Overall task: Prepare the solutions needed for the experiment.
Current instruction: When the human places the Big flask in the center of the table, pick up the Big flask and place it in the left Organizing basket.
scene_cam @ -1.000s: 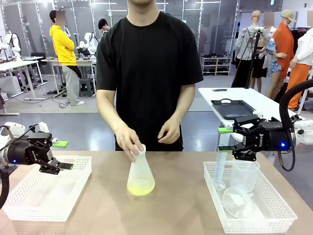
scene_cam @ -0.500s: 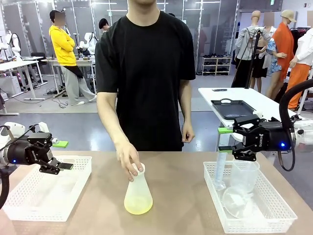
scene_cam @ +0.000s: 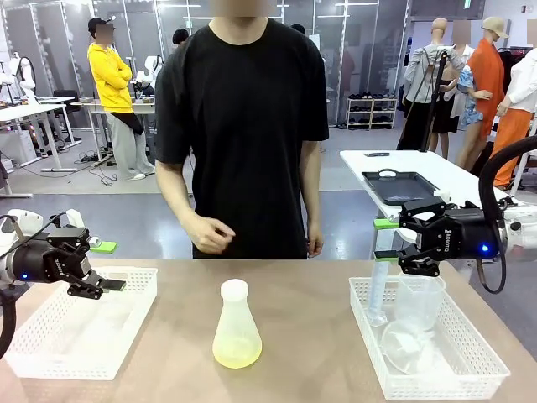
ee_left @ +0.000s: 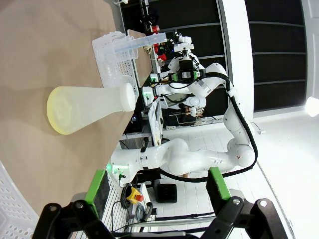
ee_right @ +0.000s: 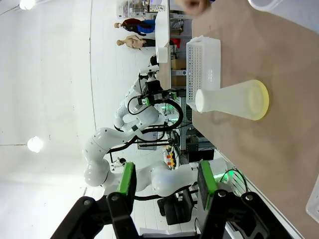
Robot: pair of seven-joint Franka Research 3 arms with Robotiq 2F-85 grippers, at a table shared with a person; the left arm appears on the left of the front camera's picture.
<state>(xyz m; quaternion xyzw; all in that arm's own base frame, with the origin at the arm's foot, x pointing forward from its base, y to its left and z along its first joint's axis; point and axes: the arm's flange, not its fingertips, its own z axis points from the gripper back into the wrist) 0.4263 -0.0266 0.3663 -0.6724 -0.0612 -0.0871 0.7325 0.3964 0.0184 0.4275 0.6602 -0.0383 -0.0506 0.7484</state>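
— What's in front of the left gripper (ee_left: 157,174)?
— Its green-padded fingers (ee_left: 97,185) are spread wide, with nothing between them. Past them, on the brown table (ee_left: 45,40), a frosted conical flask (ee_left: 94,104) stands upright on its own.
— Anything inside?
— A shallow layer of pale yellow solution (ee_left: 57,122) at the base.
— And farther off?
— To the right there's a white mesh basket (ee_left: 110,55), with a clear graduated cylinder (ee_left: 133,44) rising above its rim. The white right arm (ee_left: 199,157) is beyond that. A corner of another white basket (ee_left: 7,209) lies near the gripper, on the left.
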